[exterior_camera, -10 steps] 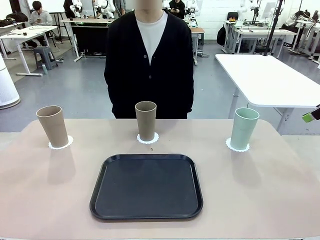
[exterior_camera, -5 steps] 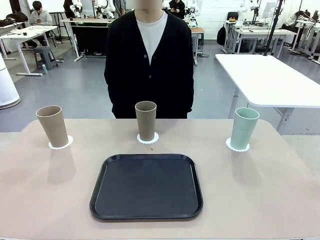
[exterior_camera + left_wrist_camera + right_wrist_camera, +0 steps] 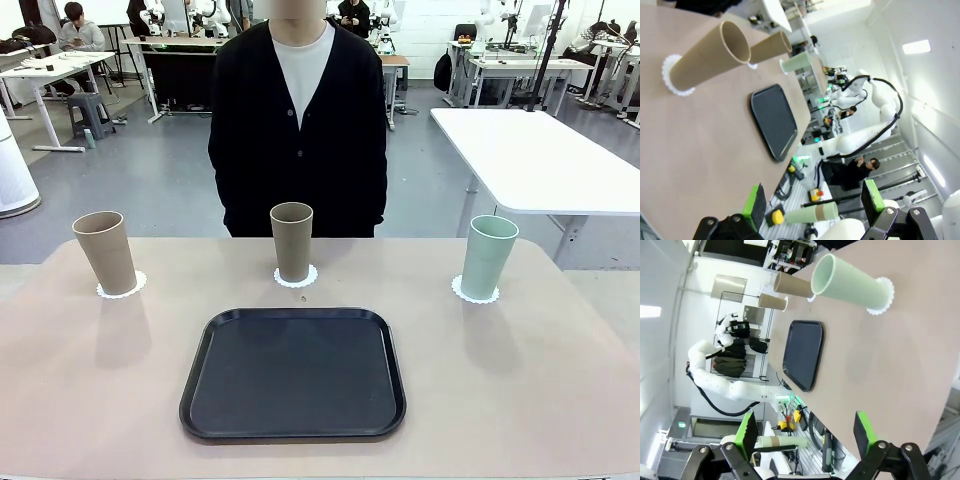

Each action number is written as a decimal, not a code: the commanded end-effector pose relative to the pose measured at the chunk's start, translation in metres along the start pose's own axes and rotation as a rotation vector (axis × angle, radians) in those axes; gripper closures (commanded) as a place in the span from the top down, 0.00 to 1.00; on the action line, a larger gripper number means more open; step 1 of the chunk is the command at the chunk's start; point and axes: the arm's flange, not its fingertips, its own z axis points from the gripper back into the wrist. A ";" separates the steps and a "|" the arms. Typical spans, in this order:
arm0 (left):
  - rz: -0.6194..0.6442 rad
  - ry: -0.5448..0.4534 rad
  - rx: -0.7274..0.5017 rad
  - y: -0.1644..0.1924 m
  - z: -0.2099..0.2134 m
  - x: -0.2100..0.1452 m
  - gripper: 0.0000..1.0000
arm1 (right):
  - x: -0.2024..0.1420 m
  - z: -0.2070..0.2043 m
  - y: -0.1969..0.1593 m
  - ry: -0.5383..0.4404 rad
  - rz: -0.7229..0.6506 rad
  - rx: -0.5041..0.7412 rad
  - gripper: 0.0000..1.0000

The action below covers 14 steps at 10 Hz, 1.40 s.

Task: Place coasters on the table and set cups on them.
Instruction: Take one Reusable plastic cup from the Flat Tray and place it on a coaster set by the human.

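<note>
Right gripper (image 3: pixel 805 435) is gone from the right edge, both jaws gaping wide, cups (image 3: pixel 292 241) standing upright on coasters (image 3: pixel 296 278) far across from them.

left end effector (image 3: pixel 812 210) agape, right end effector (image 3: pixel 803 437) (likewise) agape

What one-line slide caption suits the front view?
Three cups stand on coasters behind a black tray, a person waiting across the table.

Bright overhead light, sharp, wide-angle wrist distortion
</note>
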 end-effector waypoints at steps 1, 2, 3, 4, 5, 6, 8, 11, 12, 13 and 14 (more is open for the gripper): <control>0.014 0.001 0.008 -0.002 0.000 0.000 1.00 | 0.009 0.010 0.008 -0.031 -0.017 0.008 1.00; 0.014 0.001 0.008 -0.002 0.000 0.000 1.00 | 0.007 0.014 0.005 -0.045 -0.017 0.009 1.00; 0.014 0.001 0.008 -0.002 0.000 0.000 1.00 | 0.004 0.018 0.005 -0.045 -0.008 0.028 1.00; 0.014 0.001 0.008 -0.002 0.000 0.000 1.00 | -0.001 0.024 0.003 -0.043 0.004 0.040 1.00; 0.014 0.001 0.008 -0.002 0.000 0.000 1.00 | -0.003 0.026 0.002 -0.043 0.009 0.045 1.00; 0.014 0.001 0.008 -0.002 0.000 0.000 1.00 | -0.005 0.028 0.000 -0.046 0.008 0.049 1.00; 0.014 0.001 0.008 -0.002 0.000 0.000 1.00 | -0.011 0.024 0.001 -0.030 -0.008 0.018 1.00; 0.014 0.001 0.008 -0.002 0.000 0.000 1.00 | -0.011 0.024 0.001 -0.030 -0.008 0.018 1.00; 0.014 0.001 0.008 -0.002 0.000 0.000 1.00 | -0.011 0.024 0.001 -0.030 -0.008 0.018 1.00; 0.014 0.001 0.008 -0.002 0.000 0.000 1.00 | -0.011 0.024 0.001 -0.030 -0.008 0.018 1.00; 0.014 0.001 0.008 -0.002 0.000 0.000 1.00 | -0.011 0.024 0.001 -0.030 -0.008 0.018 1.00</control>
